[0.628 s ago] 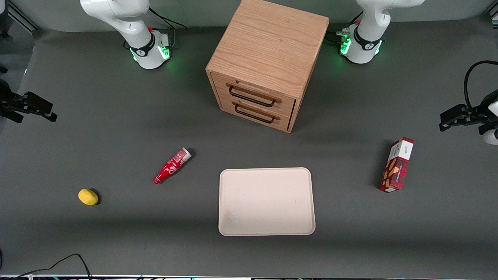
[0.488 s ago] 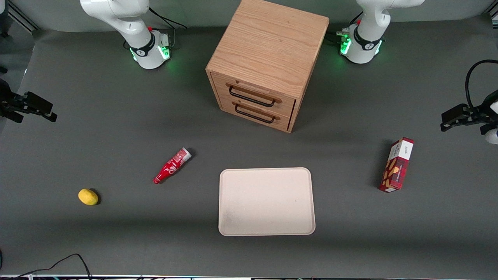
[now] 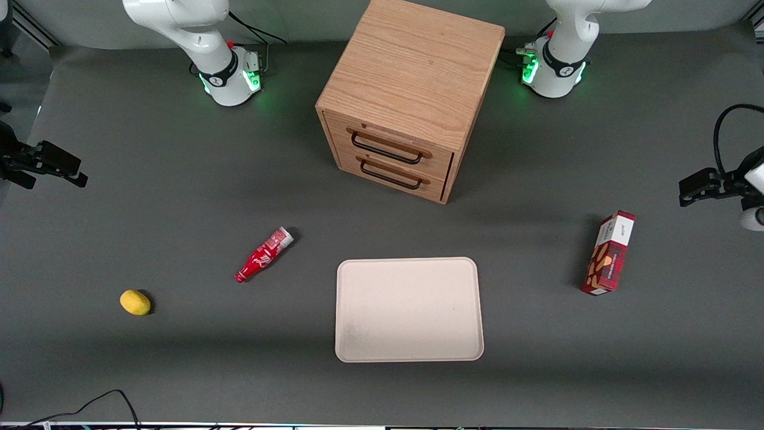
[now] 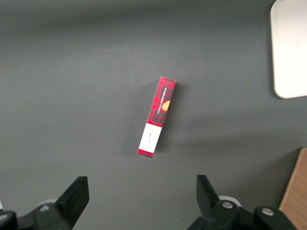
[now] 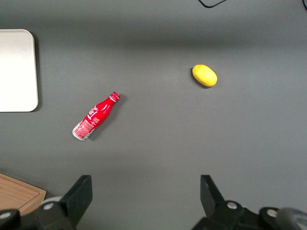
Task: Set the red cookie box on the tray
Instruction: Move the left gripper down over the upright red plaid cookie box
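- One box to be moved: red cookie box lying flat on the table toward the working arm's end, well apart from the tray, nothing lying between them.
- Hovering high above the table, farther from the front camera than the box: the gripper, fingers spread wide and holding nothing.
- Seen from the left wrist: red cookie box lying nearly crosswise to the line between the fingers, with a corner of the tray also showing.
- Judging the step in hand as the approach: worth centring over the middle of the box, turning the wrist so the fingers are crossing the narrow width, then coming straight down.
- Gripping near the middle of the long carton likely better than near the white end, to avoid tipping when lifted.
- Squeezing gently advised, thin card probably denting under hard pressure.
- Standing well apart from the box, farther from the front camera than the tray: a wooden drawer cabinet.
- Lying toward the parked arm's end: a small red bottle and a yellow lemon, neither in the way.
- Carrying low across to the tray looking unobstructed.
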Controlling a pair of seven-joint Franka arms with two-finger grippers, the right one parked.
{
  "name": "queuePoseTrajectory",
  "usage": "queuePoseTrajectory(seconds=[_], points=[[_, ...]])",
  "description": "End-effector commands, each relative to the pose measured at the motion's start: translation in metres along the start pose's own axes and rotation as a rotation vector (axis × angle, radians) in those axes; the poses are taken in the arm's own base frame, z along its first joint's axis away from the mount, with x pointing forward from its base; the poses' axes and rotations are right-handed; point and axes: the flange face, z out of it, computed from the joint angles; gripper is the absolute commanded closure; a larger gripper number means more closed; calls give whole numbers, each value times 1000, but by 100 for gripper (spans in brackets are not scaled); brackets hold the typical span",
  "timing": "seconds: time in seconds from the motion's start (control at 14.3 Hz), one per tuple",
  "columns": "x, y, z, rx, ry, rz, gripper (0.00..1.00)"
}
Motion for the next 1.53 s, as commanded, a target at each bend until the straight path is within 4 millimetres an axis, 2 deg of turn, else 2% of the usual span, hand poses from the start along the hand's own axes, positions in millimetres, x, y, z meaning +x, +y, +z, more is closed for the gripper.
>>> queuePoseTrajectory(seconds=[0.0, 0.07, 0.35, 0.7, 1.05, 1.47], points=[[-5, -28, 43, 7, -15, 107, 0], [-8, -33, 63, 3, -17, 114, 0], [-18, -30, 136, 6, 29, 148, 0], [-23, -15, 209, 11, 93, 150, 0], [-24, -3, 262, 7, 135, 151, 0], [-16, 8, 303, 15, 171, 166, 0]])
